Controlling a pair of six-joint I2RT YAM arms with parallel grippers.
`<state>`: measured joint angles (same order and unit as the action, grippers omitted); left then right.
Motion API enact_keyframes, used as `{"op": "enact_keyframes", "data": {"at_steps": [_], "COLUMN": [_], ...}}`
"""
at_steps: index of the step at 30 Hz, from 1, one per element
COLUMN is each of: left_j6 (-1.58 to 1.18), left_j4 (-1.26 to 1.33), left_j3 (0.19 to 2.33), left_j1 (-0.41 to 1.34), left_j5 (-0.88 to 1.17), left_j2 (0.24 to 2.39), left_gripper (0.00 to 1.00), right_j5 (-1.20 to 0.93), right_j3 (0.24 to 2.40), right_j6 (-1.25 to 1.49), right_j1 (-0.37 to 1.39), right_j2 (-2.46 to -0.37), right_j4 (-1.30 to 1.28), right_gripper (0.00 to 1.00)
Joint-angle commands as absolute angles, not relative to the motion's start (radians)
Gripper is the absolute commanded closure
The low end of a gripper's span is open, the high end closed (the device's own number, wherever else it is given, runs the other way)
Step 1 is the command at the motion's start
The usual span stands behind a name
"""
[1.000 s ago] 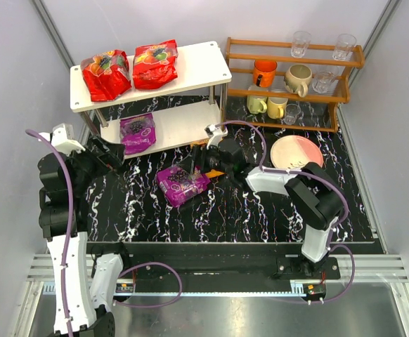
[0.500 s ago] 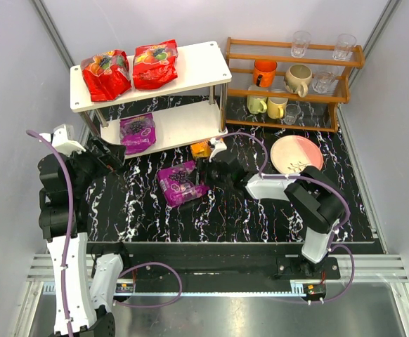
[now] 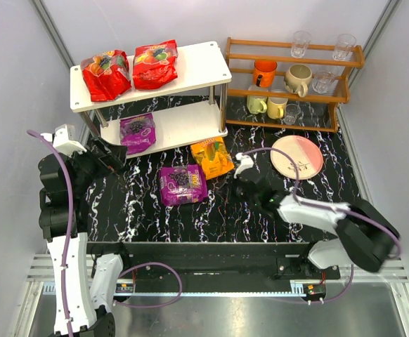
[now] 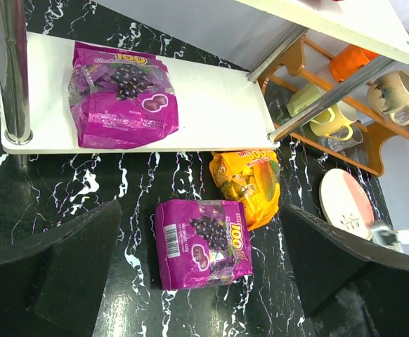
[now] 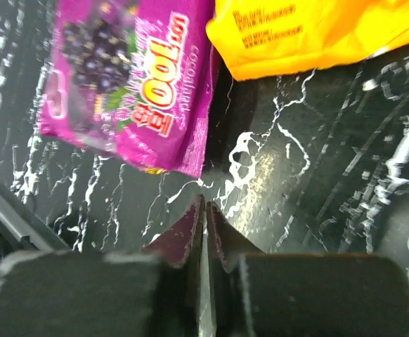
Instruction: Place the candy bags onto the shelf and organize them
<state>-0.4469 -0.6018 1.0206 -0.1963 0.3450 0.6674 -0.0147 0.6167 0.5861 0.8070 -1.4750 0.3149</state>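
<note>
Two red candy bags (image 3: 106,74) (image 3: 154,63) lie on the top board of the white shelf (image 3: 201,60). A purple candy bag (image 3: 137,132) (image 4: 122,96) rests on the lower board. On the black table a second purple bag (image 3: 182,184) (image 4: 201,242) (image 5: 127,77) lies flat, and an orange-yellow bag (image 3: 212,156) (image 4: 249,186) (image 5: 310,31) lies just beyond it by the shelf's front edge. My right gripper (image 3: 241,184) (image 5: 204,203) hovers low, right of the purple bag, jaws together with nothing between them. My left gripper (image 3: 109,158) (image 4: 199,210) stands wide open at the left, holding nothing.
A brown wooden rack (image 3: 292,77) with mugs and glasses stands at the back right. A pink plate (image 3: 296,156) lies in front of it. The shelf's metal legs (image 4: 11,70) stand close to my left gripper.
My right gripper has let go of the purple bag on the table, pulled back toward the near right and closed. The purple bag on the table now lies flat. The left arm has not moved.
</note>
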Motion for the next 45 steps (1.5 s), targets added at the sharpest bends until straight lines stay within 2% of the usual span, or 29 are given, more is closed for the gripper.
{"op": "enact_keyframes", "data": {"at_steps": [1,2,4,7,15,23,26,27,30,31,33,35,38,39,40,41,42,44,45], "left_j6": [-0.468,-0.469,-0.474,-0.479,-0.482,-0.483,-0.483,-0.485,-0.480,-0.480,-0.482,-0.483,-0.482,-0.483,-0.485,-0.488,-0.489,-0.494,-0.494], "left_j4": [-0.584,-0.583,-0.583,-0.584,-0.586,-0.586,-0.588,-0.588,-0.592,-0.592,-0.594,-0.595,-0.594,-0.594,-0.591,-0.588,-0.584,-0.580,-0.578], "left_j3": [1.031,1.029,1.029,1.029,1.039,1.045,1.040,1.039,1.039,1.039,1.035,1.034,1.029,1.026,1.023,1.020,1.016,1.012,1.012], "left_j1": [-0.195,-0.195,-0.195,-0.195,-0.195,-0.195,-0.193,-0.195,-0.195,-0.193,-0.195,-0.195,-0.195,-0.195,-0.195,-0.195,-0.195,-0.195,-0.195], "left_j5": [0.377,0.382,0.382,0.390,0.399,0.400,0.400,0.402,0.400,0.402,0.400,0.408,0.403,0.402,0.403,0.405,0.405,0.408,0.410], "left_j2": [0.657,0.654,0.649,0.644,0.635,0.635,0.630,0.630,0.627,0.629,0.627,0.627,0.627,0.626,0.626,0.626,0.626,0.626,0.627], "left_gripper": [0.01,0.01,0.01,0.01,0.01,0.01,0.01,0.01,0.01,0.01,0.01,0.01,0.01,0.01,0.01,0.01,0.01,0.01,0.01], "right_j5": [0.113,0.124,0.115,0.040,0.012,-0.084,-0.159,-0.182,-0.241,-0.253,-0.265,-0.264,-0.241,-0.230,-0.206,-0.195,-0.184,-0.195,-0.225], "right_j3": [0.574,0.566,0.552,0.549,0.598,0.586,0.598,0.597,0.537,0.517,0.451,0.396,0.394,0.403,0.425,0.439,0.451,0.492,0.508], "right_j6": [0.560,0.557,0.552,0.577,0.719,0.914,0.986,1.020,1.081,1.094,1.094,1.050,0.955,0.934,0.914,0.882,0.871,0.862,0.865], "right_j1": [0.816,0.816,0.816,0.816,0.813,0.805,0.798,0.795,0.772,0.750,0.733,0.727,0.729,0.727,0.727,0.727,0.729,0.729,0.727], "right_j2": [-1.208,-1.168,-1.163,-1.232,-1.525,-1.776,-1.880,-1.905,-1.963,-1.956,-1.918,-1.794,-1.584,-1.538,-1.470,-1.450,-1.436,-1.456,-1.503], "right_j4": [0.189,0.170,0.175,0.295,0.527,0.903,1.031,1.067,1.290,1.363,1.399,1.346,1.085,0.949,0.893,0.849,0.795,0.795,0.807], "right_gripper": [0.73,0.58,0.33,0.25,0.24,0.24,0.32,0.56,0.92,1.00,1.00,1.00,1.00,0.98,0.69,0.50,0.39,0.27,0.25]}}
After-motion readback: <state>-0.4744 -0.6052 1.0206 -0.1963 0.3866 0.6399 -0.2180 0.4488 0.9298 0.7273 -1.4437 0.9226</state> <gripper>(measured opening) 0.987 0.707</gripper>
